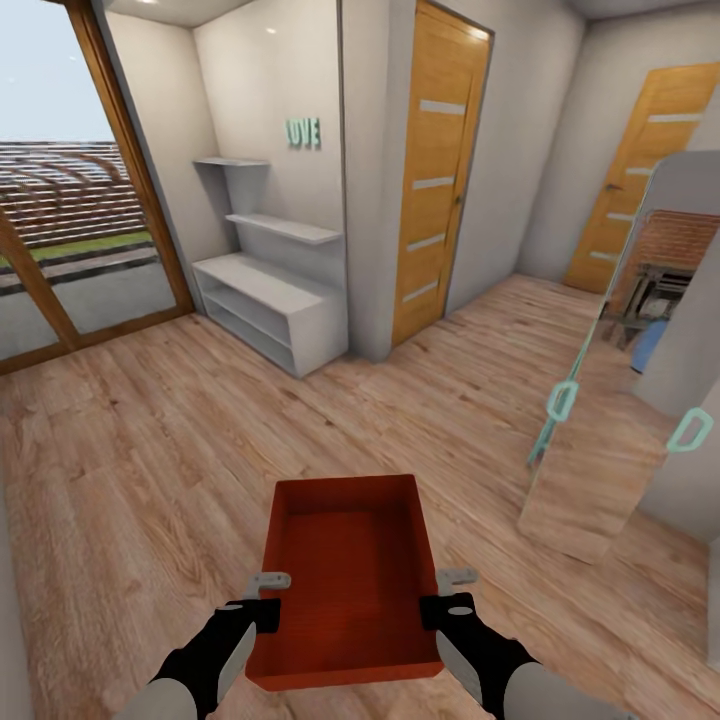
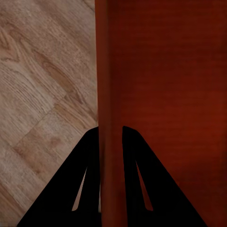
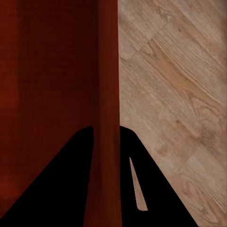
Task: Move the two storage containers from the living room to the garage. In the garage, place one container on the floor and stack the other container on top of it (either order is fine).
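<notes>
Held out front above the wood floor [image 1: 150, 450], the orange-red container [image 1: 345, 580] has each side wall pinched: left gripper [image 2: 111, 137] on one, right gripper [image 3: 106, 135] on the other. Open planks run ahead to a white shelf unit [image 1: 265, 300] and wooden door [image 1: 435, 170]; a mirror [image 1: 610, 400] leans rightward.

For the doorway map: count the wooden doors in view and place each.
2. One door stands ahead, right of the white shelf unit. The other door is at far right, down the hall, partly cut off by a grey panel. More may be hidden.
</notes>
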